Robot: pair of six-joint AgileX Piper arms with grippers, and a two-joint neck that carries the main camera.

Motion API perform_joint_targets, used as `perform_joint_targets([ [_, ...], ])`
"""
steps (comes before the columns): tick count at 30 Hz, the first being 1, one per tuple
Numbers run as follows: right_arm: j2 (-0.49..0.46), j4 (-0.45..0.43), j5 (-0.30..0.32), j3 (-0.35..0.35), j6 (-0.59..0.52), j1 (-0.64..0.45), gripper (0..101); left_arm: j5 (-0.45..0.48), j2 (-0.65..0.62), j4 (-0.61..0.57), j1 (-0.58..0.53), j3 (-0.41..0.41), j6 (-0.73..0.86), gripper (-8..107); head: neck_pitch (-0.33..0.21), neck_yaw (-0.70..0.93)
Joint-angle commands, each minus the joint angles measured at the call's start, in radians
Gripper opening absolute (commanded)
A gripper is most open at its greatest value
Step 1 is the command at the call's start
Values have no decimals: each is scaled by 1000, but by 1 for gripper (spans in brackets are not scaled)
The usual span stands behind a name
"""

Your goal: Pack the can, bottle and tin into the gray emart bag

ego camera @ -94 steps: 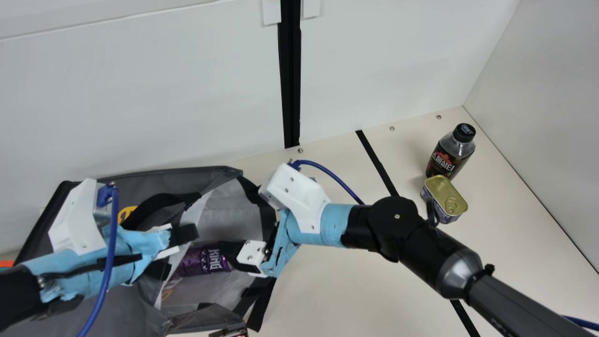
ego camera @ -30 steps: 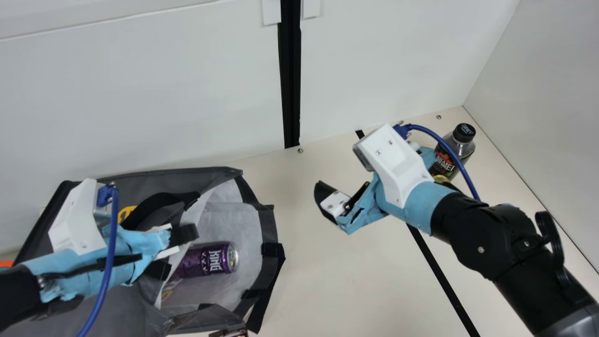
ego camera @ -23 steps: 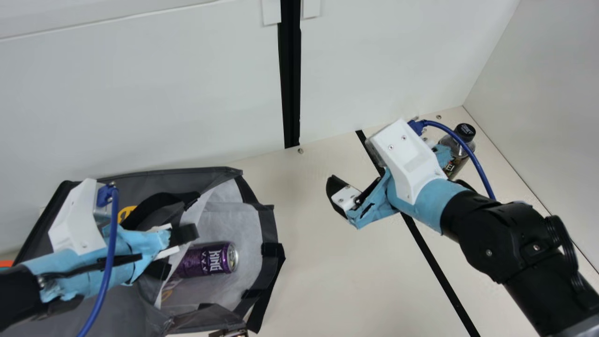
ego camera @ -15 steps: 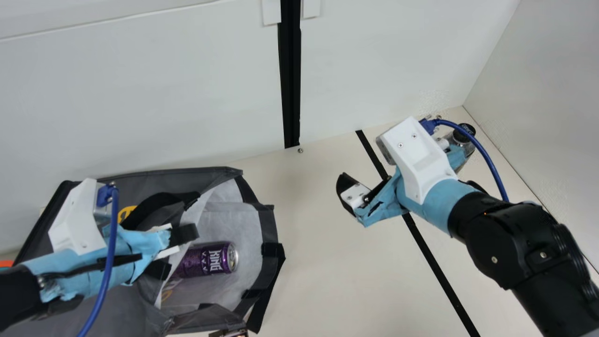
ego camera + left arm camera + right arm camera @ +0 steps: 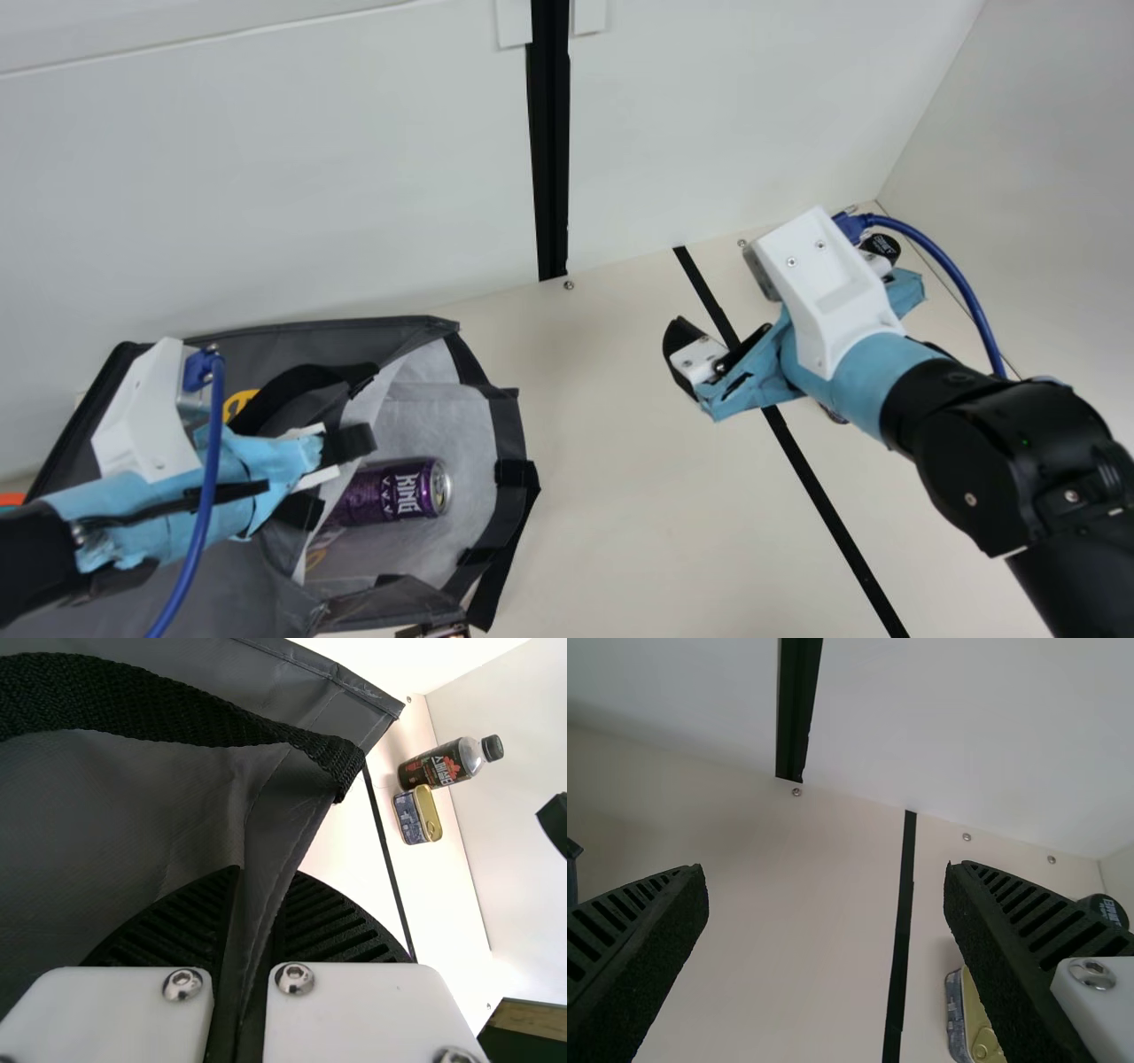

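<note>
So the purple can [image 5: 385, 494] is lying on its side inside the gray bag [image 5: 301, 335]. Left gripper [image 5: 350, 445] is pinching the bag's side, its fingers closing narrowly on the cloth. Out on the table [image 5: 602, 496], well apart from the bag, the tin [image 5: 416, 815] is sitting right beside the bottle [image 5: 443, 764]. Right gripper [image 5: 771, 279] is hanging over there super wide, holding nothing, with the tin showing partly behind one finger in its wrist view.
</note>
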Motion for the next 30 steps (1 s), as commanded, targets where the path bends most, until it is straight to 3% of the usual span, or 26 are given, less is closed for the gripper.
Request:
perform_joint_targets([
  [1, -6, 14, 8, 0, -11, -16, 91, 0, 0, 0, 0, 0, 0, 10, -23, -1],
  [12, -72, -3, 34, 35, 31, -95, 91, 0, 0, 0, 0, 0, 0, 10, -23, -1],
  [30, -163, -327, 153, 32, 383, -17, 91, 0, 0, 0, 0, 0, 0, 10, -23, -1],
])
